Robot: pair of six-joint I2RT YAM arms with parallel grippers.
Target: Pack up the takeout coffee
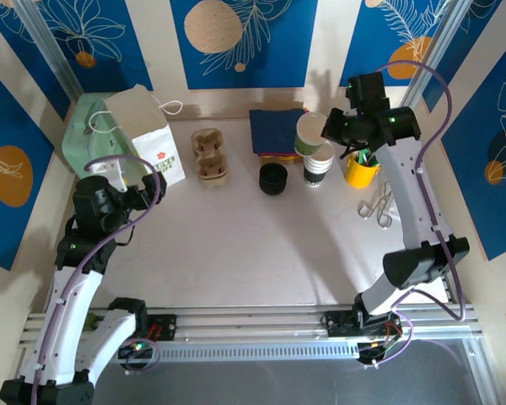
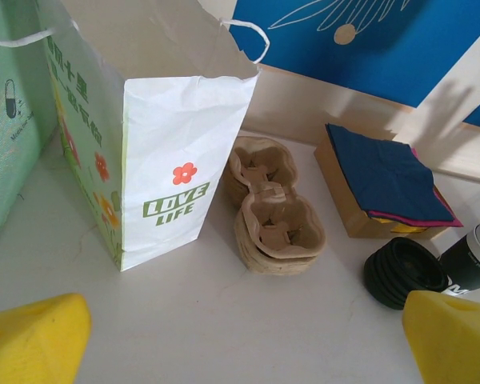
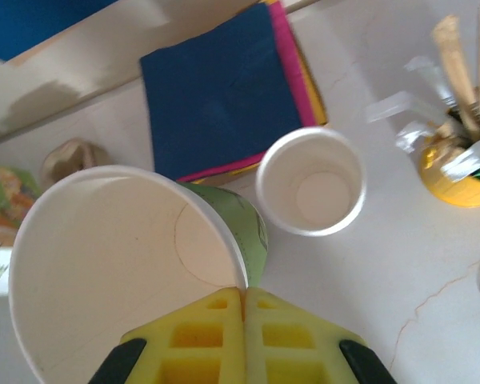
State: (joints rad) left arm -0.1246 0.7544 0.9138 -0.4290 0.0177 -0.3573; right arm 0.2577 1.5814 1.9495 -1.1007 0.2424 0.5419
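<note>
From above, the right hand (image 1: pixel 325 130) is reached to the back of the worktop (image 1: pixel 253 245) and has the cup (image 1: pixel 310 132) up in the air just behind the cup stack (image 1: pixel 319 165). The cup has an olive-green side, an open mouth and no lid on it. The lids (image 1: pixel 273 179) sit just left of the stack and the carrier (image 1: pixel 209 154) further left, so the pieces seem laid in a row for capping and then loading. The left hand (image 1: pixel 142 192) hangs beside the bag (image 1: pixel 148 135), well apart from the cup, likely waiting to steady the bag or carrier. In the left wrist view its yellow fingertips (image 2: pixel 32 336) stand spread as wide as they go with nothing between them. It faces the carrier, which lies just right of the upright bag. The bag's mouth gapes at the top, ready to take something. In the right wrist view the two yellow fingers (image 3: pixel 200 336) are pressed together on the cup's wall at the rim, one inside and one outside. That pinch suits a thin empty paper cup, but I judge it a weak hold that lets the cup tilt, as it does here, showing both its white inside and green side. It hangs clear above the napkins (image 3: pixel 224 88) and the stack's top cup. The packing proper looks not yet begun.
</note>
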